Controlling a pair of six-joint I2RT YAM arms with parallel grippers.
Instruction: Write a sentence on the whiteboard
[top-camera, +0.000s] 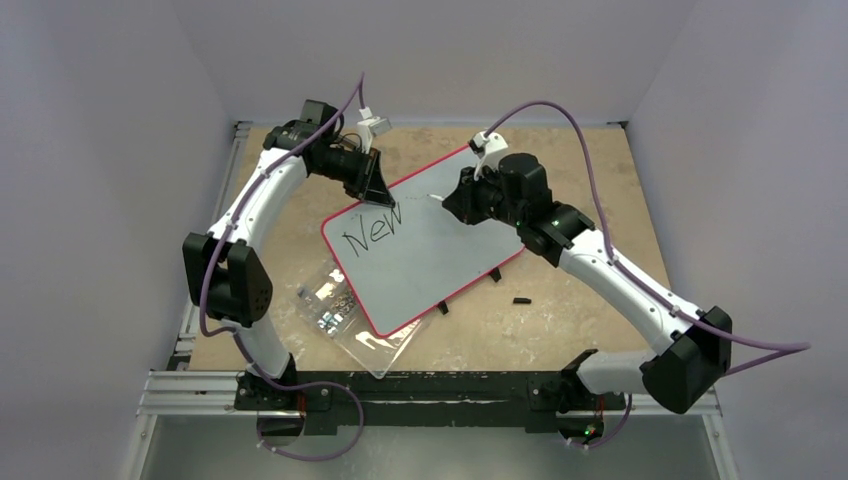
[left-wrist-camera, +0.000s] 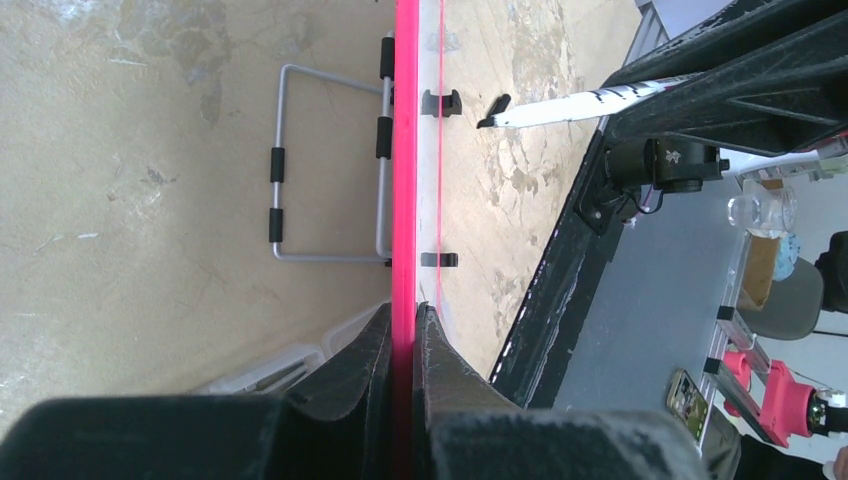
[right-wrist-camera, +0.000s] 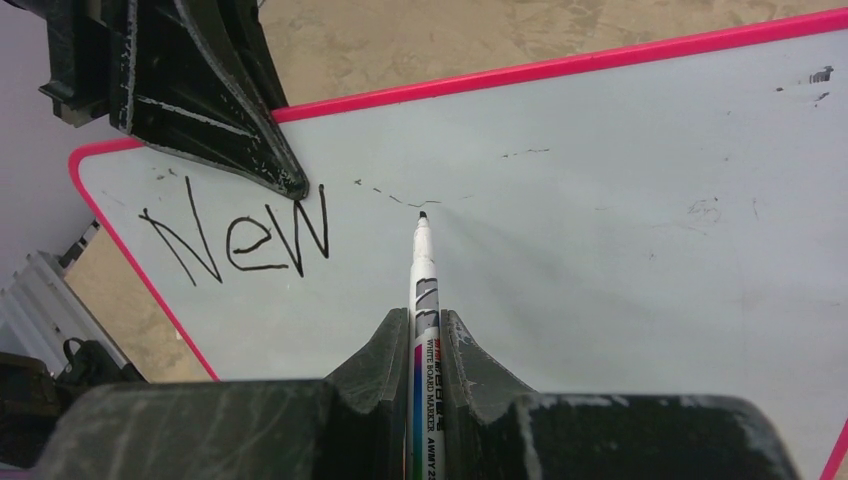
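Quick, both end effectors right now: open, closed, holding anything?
Left end effector: closed on the whiteboard rim.
Right end effector: closed on the marker.

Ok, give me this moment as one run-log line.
left gripper: shut on whiteboard rim | right gripper: shut on whiteboard marker | written: New | tip: right of New, contact unclear

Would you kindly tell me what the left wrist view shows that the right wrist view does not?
Left wrist only: a grey wire stand with black sleeves beside the board's edge. Right wrist only: the black handwritten word "New". Both: the white, red-rimmed whiteboard, pinched by the left gripper, and the white whiteboard marker in the right gripper.
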